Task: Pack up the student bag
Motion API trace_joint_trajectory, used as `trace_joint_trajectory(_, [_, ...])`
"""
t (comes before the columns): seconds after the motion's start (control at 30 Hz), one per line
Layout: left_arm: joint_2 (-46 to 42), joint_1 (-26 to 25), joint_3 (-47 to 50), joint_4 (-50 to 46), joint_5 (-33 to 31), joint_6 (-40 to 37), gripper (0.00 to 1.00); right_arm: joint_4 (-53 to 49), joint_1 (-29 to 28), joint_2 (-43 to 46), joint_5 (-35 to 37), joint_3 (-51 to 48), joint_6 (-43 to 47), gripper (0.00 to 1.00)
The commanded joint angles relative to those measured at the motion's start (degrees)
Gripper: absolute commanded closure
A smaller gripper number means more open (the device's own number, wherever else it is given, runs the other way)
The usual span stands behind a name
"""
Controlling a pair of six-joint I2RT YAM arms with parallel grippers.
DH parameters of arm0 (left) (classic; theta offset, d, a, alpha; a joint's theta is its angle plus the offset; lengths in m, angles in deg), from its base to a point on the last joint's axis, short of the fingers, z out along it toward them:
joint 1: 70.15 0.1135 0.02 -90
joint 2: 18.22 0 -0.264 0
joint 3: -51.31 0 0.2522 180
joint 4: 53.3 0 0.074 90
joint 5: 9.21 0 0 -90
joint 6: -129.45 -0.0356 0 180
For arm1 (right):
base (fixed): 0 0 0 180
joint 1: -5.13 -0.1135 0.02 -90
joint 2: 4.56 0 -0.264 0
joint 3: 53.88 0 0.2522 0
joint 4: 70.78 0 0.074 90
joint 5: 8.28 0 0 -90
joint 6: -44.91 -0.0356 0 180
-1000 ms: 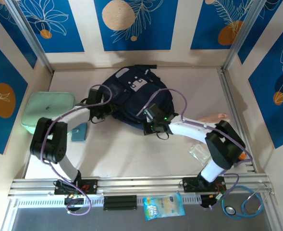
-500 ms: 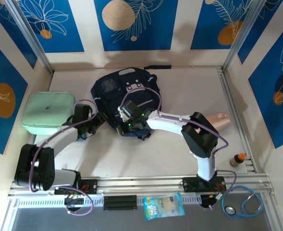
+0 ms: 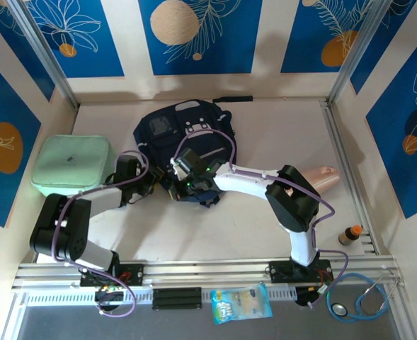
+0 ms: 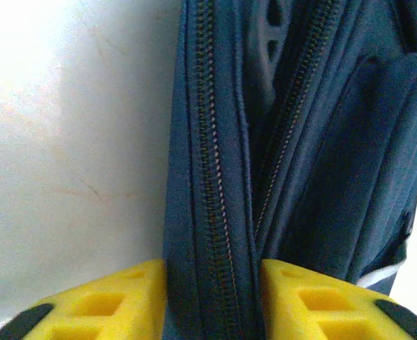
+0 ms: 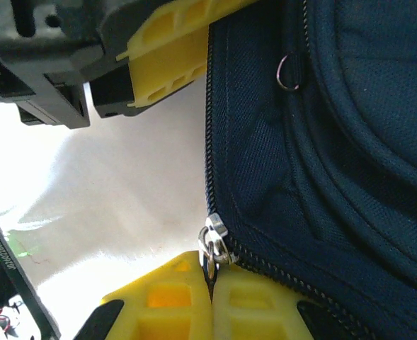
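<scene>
fingers (image 4: 116, 297) of yellow plastic on the left gripper (image 4: 212, 283) stand narrowly parted and are closing on a zippered fold of the large dark navy fabric student bag (image 3: 187, 134) between them. half a second ago this gripper sat further left, nearer the mint green rounded-square case (image 3: 71, 164); it has come right to the bag's near-left edge. the student bag lies at the far middle of the white table (image 3: 250, 227), further left than a second ago, unmoved since the half-second mark. the right gripper (image 5: 210, 290) stays at the bag's near edge, jaws pressed together on the small silver metal zipper pull (image 5: 214, 241), just beside the left gripper.
</scene>
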Motion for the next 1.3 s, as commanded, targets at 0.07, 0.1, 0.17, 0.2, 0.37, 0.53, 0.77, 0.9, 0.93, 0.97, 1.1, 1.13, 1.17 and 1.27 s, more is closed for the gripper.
trace_joint_trajectory(0.07, [3.4,-1.0,-0.8,4.1,-0.6,1.1,0.81,-3.4,-1.7,0.9,1.1,0.1,0.2,1.0])
trace_joint_trajectory(0.1, [3.8,-1.0,-0.9,4.1,-1.0,1.1,0.84,-4.2,-1.7,1.0,2.3,-0.2,-0.2,1.0])
trace_joint_trajectory(0.17, [4.2,-1.0,-0.8,4.1,-2.0,0.5,0.94,-8.0,-1.4,1.7,4.8,-0.4,-0.6,1.0])
trace_joint_trajectory(0.2, [4.3,-1.0,-0.8,4.0,-2.5,0.2,0.98,-10.1,-1.1,2.1,6.0,-0.6,-0.7,1.0])
trace_joint_trajectory(0.37, [4.9,-0.9,-1.5,3.3,-3.1,-1.2,1.0,-18.2,0.9,7.5,13.0,-5.3,-0.5,1.0])
trace_joint_trajectory(0.53, [6.1,-0.9,-2.3,3.8,-2.5,-1.7,1.0,-21.3,4.6,12.6,14.9,-9.2,-0.7,1.0])
trace_joint_trajectory(0.77, [6.2,-0.9,-2.6,3.6,-2.1,-2.6,1.0,-23.4,11.9,13.4,17.9,-11.6,-4.2,1.0])
trace_joint_trajectory(0.9, [6.1,-1.0,-3.5,2.2,-1.3,-4.2,1.0,-24.4,14.7,13.2,20.1,-12.2,-6.2,1.0])
trace_joint_trajectory(0.93, [6.1,-1.0,-4.0,1.9,-1.1,-4.9,1.0,-24.8,15.1,13.1,20.8,-12.2,-6.7,1.0])
trace_joint_trajectory(0.97, [6.2,-1.1,-4.5,1.3,-0.8,-5.4,1.0,-25.1,15.4,13.1,21.4,-12.2,-6.9,1.0])
trace_joint_trajectory(1.1, [7.4,-1.6,-7.8,-1.7,0.4,-8.6,1.0,-22.8,14.1,14.3,18.5,-13.5,-4.8,1.0])
trace_joint_trajectory(1.13, [7.9,-1.8,-9.0,-2.6,0.7,-9.7,1.0,-21.8,13.0,14.8,17.1,-14.3,-3.8,1.0])
trace_joint_trajectory(1.17, [8.5,-1.8,-10.2,-3.9,1.0,-10.7,1.0,-20.8,11.9,15.2,15.7,-14.9,-3.0,1.0])
trace_joint_trajectory(1.27, [10.3,-1.9,-14.4,-8.4,1.0,-14.5,0.97,-17.1,7.8,15.8,9.3,-17.3,-1.5,1.0])
